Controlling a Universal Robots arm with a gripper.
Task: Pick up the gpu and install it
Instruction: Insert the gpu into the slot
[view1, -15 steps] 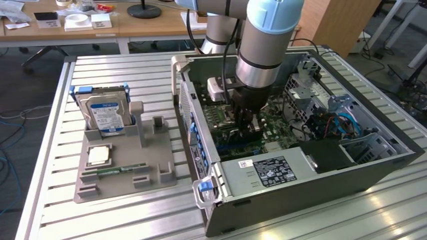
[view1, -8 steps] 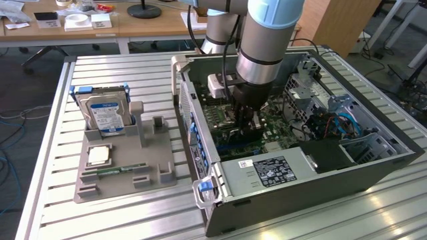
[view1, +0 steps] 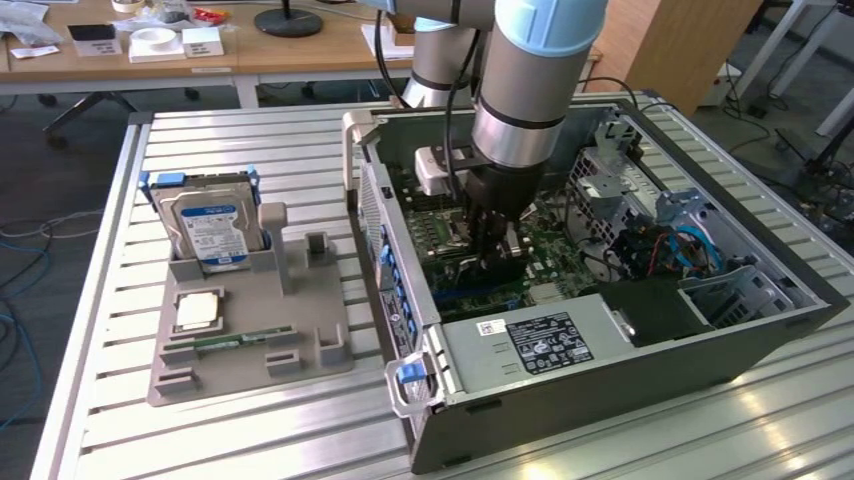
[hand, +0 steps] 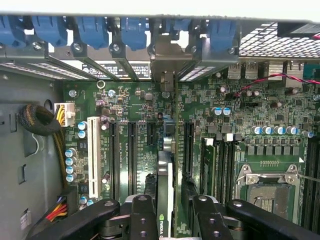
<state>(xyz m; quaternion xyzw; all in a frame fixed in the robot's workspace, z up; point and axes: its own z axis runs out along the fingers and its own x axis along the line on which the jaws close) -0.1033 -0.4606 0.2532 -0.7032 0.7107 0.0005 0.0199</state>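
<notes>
My gripper is down inside the open computer case, just above the green motherboard. In the wrist view the gpu shows edge-on between my black fingers, with a green logo on its near end. My gripper is shut on it. The card stands upright over the motherboard, among the black expansion slots. Its silvery bracket reaches to the case's rear slot openings. Whether its edge sits in a slot is hidden.
A grey parts tray on the slatted table at the exterior view's left holds a hard drive, a processor and a memory stick. The power supply, blue slot latches, cable bundles and the processor socket crowd around the card.
</notes>
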